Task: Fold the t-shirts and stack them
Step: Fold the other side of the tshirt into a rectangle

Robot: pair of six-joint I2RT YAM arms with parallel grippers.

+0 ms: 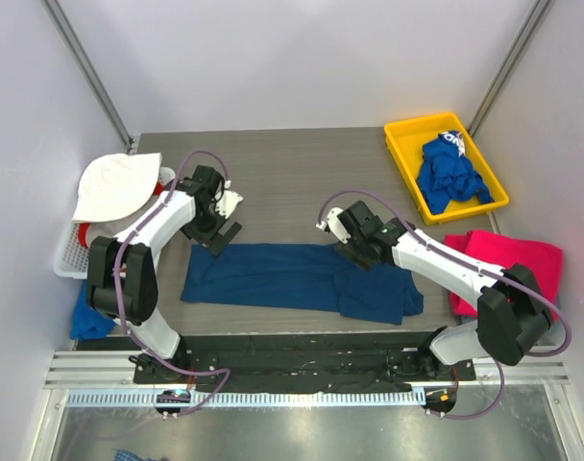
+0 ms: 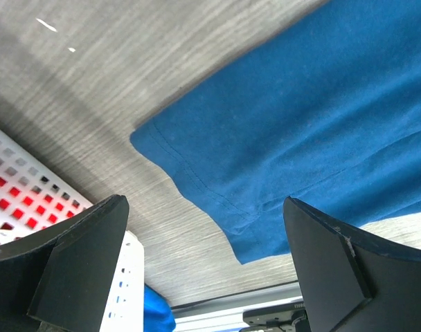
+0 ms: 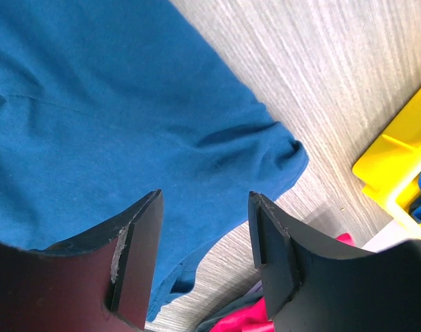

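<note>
A dark blue t-shirt (image 1: 302,277) lies on the table folded into a long strip; no print shows on it. My left gripper (image 1: 218,236) is open and empty, just above the strip's far left corner (image 2: 196,162). The left wrist view shows the left gripper (image 2: 203,207) with its jaws wide apart. My right gripper (image 1: 355,253) is open and empty over the strip's right part. In the right wrist view the right gripper (image 3: 205,200) hangs above a sleeve (image 3: 266,149). A magenta t-shirt (image 1: 518,264) lies at the right. A royal-blue t-shirt (image 1: 450,173) with white lettering lies crumpled in a yellow bin (image 1: 404,144).
A white cloth (image 1: 119,184) rests on a white basket (image 1: 71,254) at the left edge. The basket also shows in the left wrist view (image 2: 30,187). A blue cloth (image 1: 85,312) lies below it. The magenta shirt (image 3: 245,315) and yellow bin (image 3: 397,155) show in the right wrist view.
</note>
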